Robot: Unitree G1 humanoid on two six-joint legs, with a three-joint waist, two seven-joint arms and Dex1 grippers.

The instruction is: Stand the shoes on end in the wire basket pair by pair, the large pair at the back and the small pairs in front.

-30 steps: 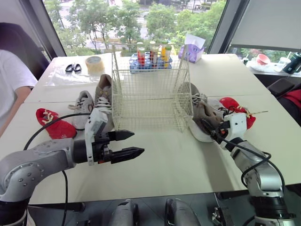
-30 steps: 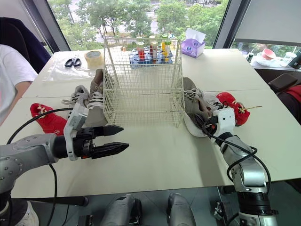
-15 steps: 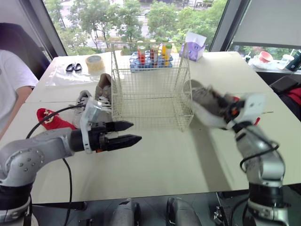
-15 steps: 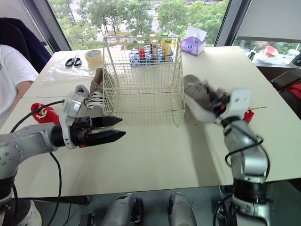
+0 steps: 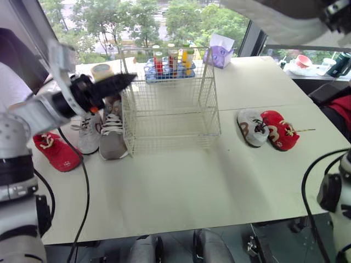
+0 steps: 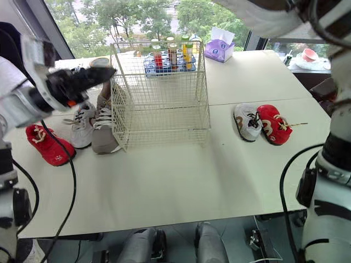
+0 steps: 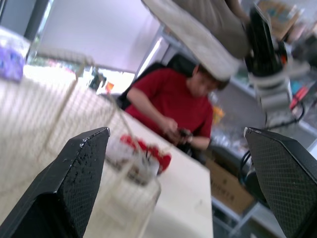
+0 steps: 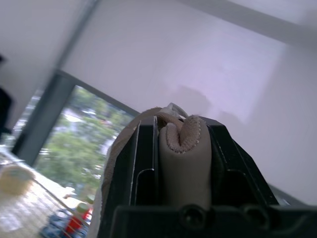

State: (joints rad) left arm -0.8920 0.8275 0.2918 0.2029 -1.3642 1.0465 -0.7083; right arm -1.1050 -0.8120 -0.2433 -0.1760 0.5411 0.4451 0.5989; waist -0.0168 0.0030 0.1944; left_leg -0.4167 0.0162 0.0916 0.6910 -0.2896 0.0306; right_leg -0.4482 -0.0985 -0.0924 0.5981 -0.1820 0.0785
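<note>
Right wrist view shows the right gripper (image 8: 181, 136) with its fingers (image 8: 143, 163) clamped on the heel collar of a large tan shoe (image 8: 181, 148). In the head views that shoe is held high in the air, above the far right of the white surface (image 5: 181, 186).

The wire basket (image 5: 170, 104) stands upright toward the far middle of the surface. The left gripper (image 5: 119, 82) hangs at the basket's upper left corner, its fingers (image 7: 79, 183) spread wide and holding nothing. It may be touching the wire, but I cannot tell.

Just left of the basket lies the second large shoe (image 5: 112, 131), with a small white sneaker (image 5: 88, 131) against it and a small red shoe (image 5: 52, 152) near them. Well apart on the basket's right, another white sneaker (image 5: 251, 126) and another red shoe (image 5: 279, 130) lie side by side. A blue bottle rack (image 5: 167, 61) sits behind the basket.
</note>
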